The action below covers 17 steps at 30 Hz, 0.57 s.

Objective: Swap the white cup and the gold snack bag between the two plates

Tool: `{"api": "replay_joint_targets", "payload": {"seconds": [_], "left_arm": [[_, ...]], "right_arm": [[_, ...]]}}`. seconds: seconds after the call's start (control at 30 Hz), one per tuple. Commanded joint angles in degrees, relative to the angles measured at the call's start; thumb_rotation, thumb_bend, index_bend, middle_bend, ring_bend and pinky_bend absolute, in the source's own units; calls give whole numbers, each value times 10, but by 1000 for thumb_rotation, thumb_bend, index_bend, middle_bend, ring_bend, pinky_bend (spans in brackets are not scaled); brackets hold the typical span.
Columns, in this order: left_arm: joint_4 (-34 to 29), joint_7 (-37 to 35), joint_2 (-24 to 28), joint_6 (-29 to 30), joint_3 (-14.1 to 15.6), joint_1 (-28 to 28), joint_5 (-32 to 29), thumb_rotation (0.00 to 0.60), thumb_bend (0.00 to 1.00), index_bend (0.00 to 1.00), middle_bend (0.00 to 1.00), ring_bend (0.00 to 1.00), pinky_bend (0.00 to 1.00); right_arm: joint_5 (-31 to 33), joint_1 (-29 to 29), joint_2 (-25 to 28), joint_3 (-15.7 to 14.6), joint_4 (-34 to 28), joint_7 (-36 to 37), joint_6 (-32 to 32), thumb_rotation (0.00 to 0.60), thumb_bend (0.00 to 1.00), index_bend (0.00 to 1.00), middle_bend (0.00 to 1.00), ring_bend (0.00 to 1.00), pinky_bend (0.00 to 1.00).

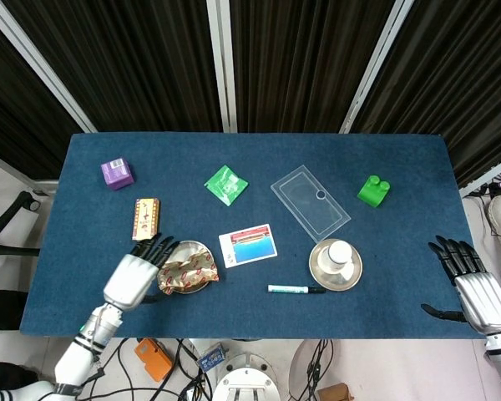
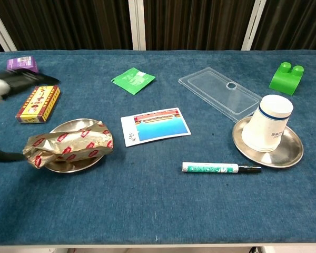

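Observation:
The gold snack bag (image 1: 186,272) (image 2: 69,145) lies crumpled on the left metal plate (image 1: 193,250) (image 2: 73,126). My left hand (image 1: 134,274) is just left of it with fingers spread, holding nothing; in the chest view only its blurred fingers (image 2: 21,80) show at the left edge. The white cup (image 1: 341,253) (image 2: 269,123) stands upside down on the right metal plate (image 1: 321,269) (image 2: 290,154). My right hand (image 1: 473,284) hovers open at the table's right front corner, far from the cup.
A green marker (image 2: 221,168) lies in front of the plates, a photo card (image 2: 155,125) between them. Behind are a clear lid (image 2: 224,93), green packet (image 2: 132,80), green block (image 2: 286,77), yellow box (image 2: 39,103) and purple cube (image 2: 22,64).

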Motion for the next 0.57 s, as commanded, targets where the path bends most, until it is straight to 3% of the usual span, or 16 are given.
{"api": "replay_joint_targets", "payload": {"seconds": [0.03, 0.13, 0.3, 0.57], "left_arm": [[-11, -85, 82, 88, 36, 63, 41, 600, 0, 3, 43, 12, 147], [33, -181, 94, 126, 41, 102, 34, 600, 6, 3, 39, 0, 100], [121, -297, 67, 158, 36, 147, 29, 600, 28, 3, 38, 0, 92], [137, -303, 77, 175, 36, 166, 73, 600, 35, 3, 38, 0, 92]], "right_arm": [[21, -25, -1, -2, -16, -53, 13, 530, 159, 0, 0, 0, 29], [38, -47, -12, -3, -23, -96, 28, 531, 159, 0, 0, 0, 9], [16, -70, -31, -4, -25, -136, 68, 530, 159, 0, 0, 0, 0], [3, -76, -33, -5, -15, -131, 69, 532, 160, 0, 0, 0, 0]]}}
